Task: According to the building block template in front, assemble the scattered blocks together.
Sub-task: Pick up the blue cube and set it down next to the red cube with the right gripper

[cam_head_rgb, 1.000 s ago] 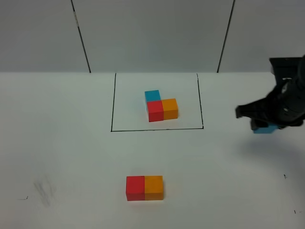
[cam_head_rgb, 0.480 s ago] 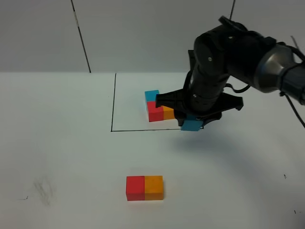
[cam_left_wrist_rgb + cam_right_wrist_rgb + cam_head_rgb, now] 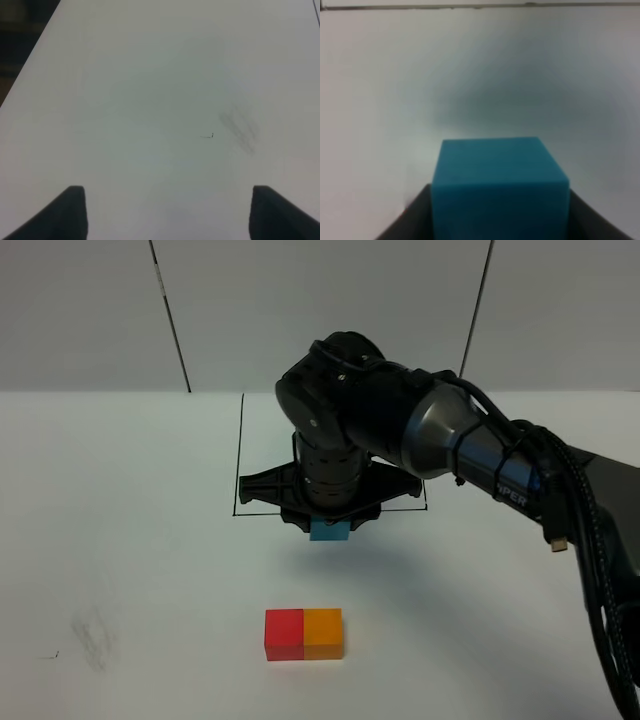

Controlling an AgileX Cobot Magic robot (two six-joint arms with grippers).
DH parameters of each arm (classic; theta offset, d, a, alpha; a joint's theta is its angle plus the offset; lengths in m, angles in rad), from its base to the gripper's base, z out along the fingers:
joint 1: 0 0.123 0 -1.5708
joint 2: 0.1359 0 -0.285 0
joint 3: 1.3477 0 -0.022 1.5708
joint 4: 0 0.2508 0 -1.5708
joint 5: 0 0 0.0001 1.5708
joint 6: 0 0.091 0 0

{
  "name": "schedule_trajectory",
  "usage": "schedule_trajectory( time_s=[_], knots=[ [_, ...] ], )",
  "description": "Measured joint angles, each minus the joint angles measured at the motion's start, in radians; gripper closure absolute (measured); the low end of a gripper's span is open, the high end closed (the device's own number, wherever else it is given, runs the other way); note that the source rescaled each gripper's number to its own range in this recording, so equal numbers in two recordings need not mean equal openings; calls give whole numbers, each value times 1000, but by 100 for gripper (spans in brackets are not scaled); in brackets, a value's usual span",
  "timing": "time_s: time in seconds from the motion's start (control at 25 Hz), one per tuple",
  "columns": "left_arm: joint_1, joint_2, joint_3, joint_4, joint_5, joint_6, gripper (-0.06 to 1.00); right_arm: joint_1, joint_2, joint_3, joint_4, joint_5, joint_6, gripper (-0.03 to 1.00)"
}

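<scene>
Two each: red cube [image 3: 284, 633], orange cube [image 3: 323, 633], blue cube [image 3: 329, 531].

Ext cam: high, off the near edge, tilted down twd far edge & wall; sees most of the table [image 3: 120, 490]. L wrist cam: closer, faces near-left corner area; smudge [image 3: 239, 127] shows in both. R wrist cam: v. close, fills w/ light blue cube [image 3: 497, 185], also in ext view mid-table.
</scene>
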Motion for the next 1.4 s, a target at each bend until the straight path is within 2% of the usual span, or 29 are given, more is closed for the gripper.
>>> schedule_trajectory(
  time_s=[0.16,0.52,0.68,0.88,1.4],
  knots=[
    [0,0,0,0,0,0,31,14,0,-5,28,4,33,77],
    [0,0,0,0,0,0,31,54,50,-15,65,-10,21,77],
    [0,0,0,0,0,0,31,54,116,-56,69,-6,10,77],
    [0,0,0,0,0,0,31,54,170,-122,69,46,10,77],
    [0,0,0,0,0,-3,31,54,192,-135,75,56,40,78]
  ],
)
